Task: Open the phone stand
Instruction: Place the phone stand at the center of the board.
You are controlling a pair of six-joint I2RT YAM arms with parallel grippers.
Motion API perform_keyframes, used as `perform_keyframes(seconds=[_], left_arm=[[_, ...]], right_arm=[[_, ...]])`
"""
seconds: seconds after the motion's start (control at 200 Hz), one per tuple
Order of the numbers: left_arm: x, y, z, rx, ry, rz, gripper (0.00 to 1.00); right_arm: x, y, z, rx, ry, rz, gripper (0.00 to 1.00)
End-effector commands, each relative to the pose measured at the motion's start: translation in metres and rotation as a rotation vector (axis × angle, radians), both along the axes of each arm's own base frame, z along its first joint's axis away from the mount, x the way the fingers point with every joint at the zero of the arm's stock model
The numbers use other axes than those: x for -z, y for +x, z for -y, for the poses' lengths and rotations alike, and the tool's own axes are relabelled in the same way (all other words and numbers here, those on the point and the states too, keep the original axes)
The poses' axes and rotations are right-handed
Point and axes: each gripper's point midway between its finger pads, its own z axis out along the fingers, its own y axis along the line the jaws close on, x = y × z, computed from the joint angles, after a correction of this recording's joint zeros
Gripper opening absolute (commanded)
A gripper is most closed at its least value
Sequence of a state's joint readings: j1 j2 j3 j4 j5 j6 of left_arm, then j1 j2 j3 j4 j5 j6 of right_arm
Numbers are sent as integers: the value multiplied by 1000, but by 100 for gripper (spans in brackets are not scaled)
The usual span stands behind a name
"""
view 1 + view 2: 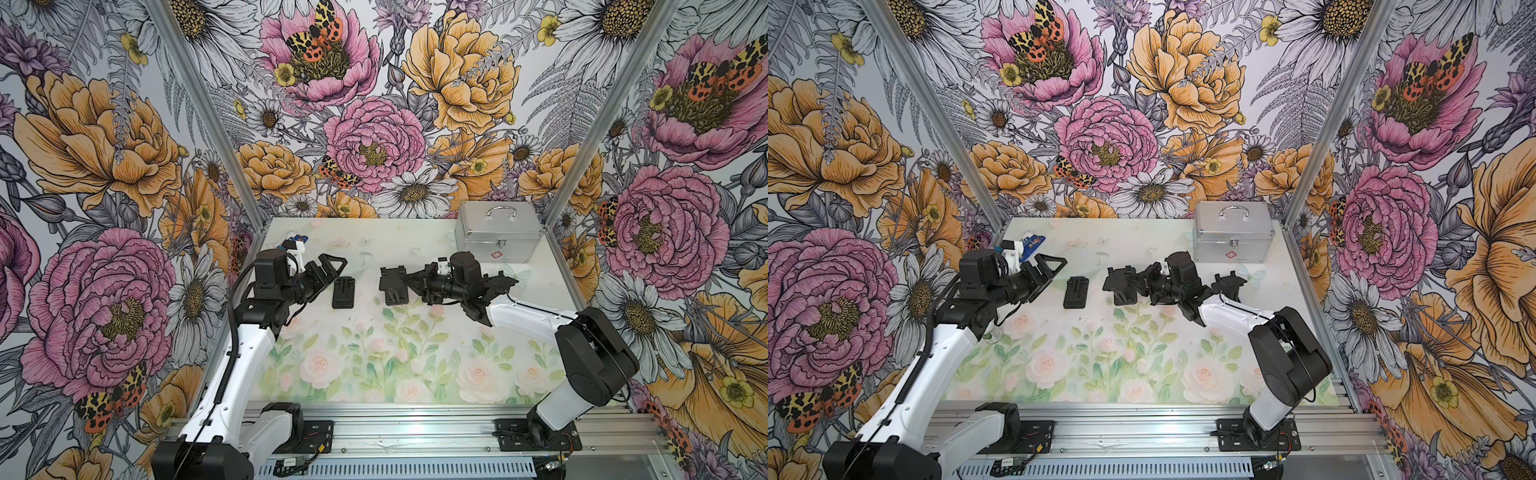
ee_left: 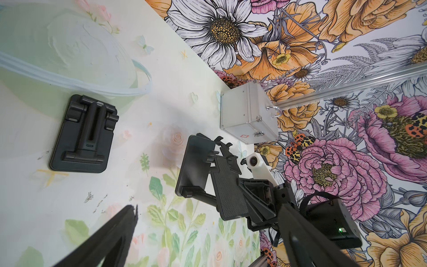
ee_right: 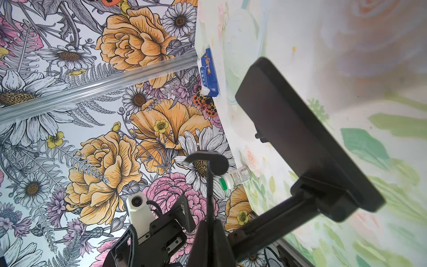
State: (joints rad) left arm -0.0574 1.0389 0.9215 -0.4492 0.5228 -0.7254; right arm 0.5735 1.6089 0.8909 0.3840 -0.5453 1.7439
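The right gripper (image 3: 209,228) is clamped on the black stand (image 3: 300,143), with the floral counter (image 3: 346,57) behind.
The stand's broad plate tilts across the view, and a hinged arm (image 3: 272,222) runs from it down beside the gripper. A thin part with a curved tip rises edge-on from between the closed jaws. A blue packet (image 3: 209,74) lies at the counter's edge against the flowered wall (image 3: 92,129), just beside a metal rail (image 3: 92,90). A small white bottle (image 3: 235,176) with a green cap stands upright near the wall. A white camera (image 3: 136,203) on the other arm shows near the gripper.
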Motion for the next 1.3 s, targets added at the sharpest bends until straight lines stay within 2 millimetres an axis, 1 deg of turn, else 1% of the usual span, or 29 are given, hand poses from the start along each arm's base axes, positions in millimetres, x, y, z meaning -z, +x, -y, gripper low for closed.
perform_keyframes(seconds=[0.0, 0.09, 0.185, 0.415, 0.63, 0.865, 1.001, 1.091, 1.161, 1.296], left_arm=[[5, -4, 2, 10, 31, 2, 99], [9, -5, 4, 18, 37, -6, 99], [12, -5, 5, 22, 39, -13, 99], [17, -5, 10, 39, 44, -25, 99], [17, -5, 12, 48, 46, -26, 99], [17, -4, 14, 54, 47, -28, 99], [15, -3, 14, 55, 46, -23, 99], [15, -3, 14, 54, 46, -23, 99], [14, -3, 14, 53, 45, -22, 99], [14, -2, 14, 52, 46, -23, 99]], right_arm=[[-17, -14, -7, 14, 106, 20, 0], [-5, -29, -12, 18, 123, -12, 0], [11, -37, -11, 45, 143, -49, 0], [48, -39, -7, 133, 227, -148, 0], [64, -38, -11, 150, 244, -190, 0], [72, -35, -11, 183, 308, -227, 0], [70, -34, -13, 181, 317, -228, 13], [68, -33, -13, 182, 322, -227, 17], [66, -33, -13, 180, 325, -224, 26], [60, -33, -15, 170, 335, -216, 33]])
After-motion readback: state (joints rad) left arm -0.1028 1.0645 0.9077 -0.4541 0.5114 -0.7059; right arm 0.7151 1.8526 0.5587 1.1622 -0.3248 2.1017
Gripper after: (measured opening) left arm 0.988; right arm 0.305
